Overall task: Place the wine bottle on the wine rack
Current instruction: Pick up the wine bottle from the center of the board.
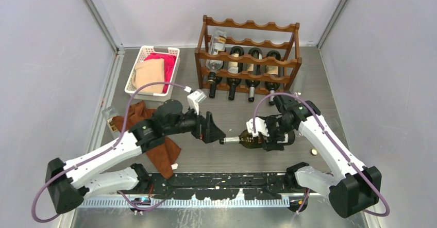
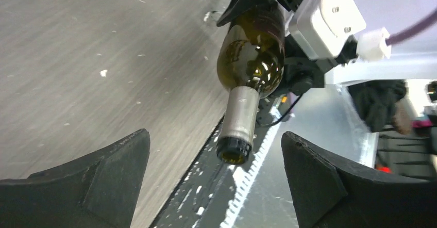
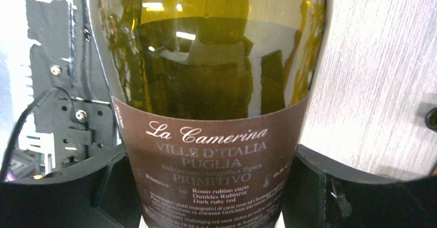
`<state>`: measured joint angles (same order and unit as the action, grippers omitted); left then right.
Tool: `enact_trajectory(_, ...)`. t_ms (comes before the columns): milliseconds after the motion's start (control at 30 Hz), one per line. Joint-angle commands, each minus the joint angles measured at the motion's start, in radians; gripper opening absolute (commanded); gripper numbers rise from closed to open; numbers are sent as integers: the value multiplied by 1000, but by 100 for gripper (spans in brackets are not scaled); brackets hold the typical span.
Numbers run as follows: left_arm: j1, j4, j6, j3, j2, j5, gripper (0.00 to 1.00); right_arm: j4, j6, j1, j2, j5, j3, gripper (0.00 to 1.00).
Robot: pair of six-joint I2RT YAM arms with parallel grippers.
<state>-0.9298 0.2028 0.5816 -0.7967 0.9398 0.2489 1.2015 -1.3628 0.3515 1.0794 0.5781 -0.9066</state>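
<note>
A dark green wine bottle [image 1: 251, 141] with a brown label hangs level above the table, its neck pointing left. My right gripper [image 1: 273, 137] is shut on the bottle's body; in the right wrist view the labelled bottle [image 3: 211, 83] fills the space between the black fingers [image 3: 360, 197] of that gripper [image 3: 211, 186]. My left gripper [image 1: 216, 133] stands open just left of the neck. In the left wrist view the bottle [image 2: 251, 58] points its mouth toward the wide gap of the left gripper [image 2: 216, 186], touching neither finger. The reddish-brown wine rack [image 1: 247, 58] stands at the back.
The rack holds several dark bottles and one clear bottle [image 1: 216, 52] leaning at its left end. A white basket [image 1: 135, 65] with cloths sits back left. A brown cloth [image 1: 154, 135] lies under the left arm. A small cap [image 1: 313, 151] lies by the right arm.
</note>
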Motion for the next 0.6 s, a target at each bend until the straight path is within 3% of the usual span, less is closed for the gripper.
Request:
enact_trajectory(0, 25, -219, 159, -42, 101, 239, 95, 6, -83, 1, -54, -51, -16, 1)
enact_trajectory(567, -12, -329, 167, -97, 426, 400, 82, 18, -143, 20, -21, -6, -43, 1)
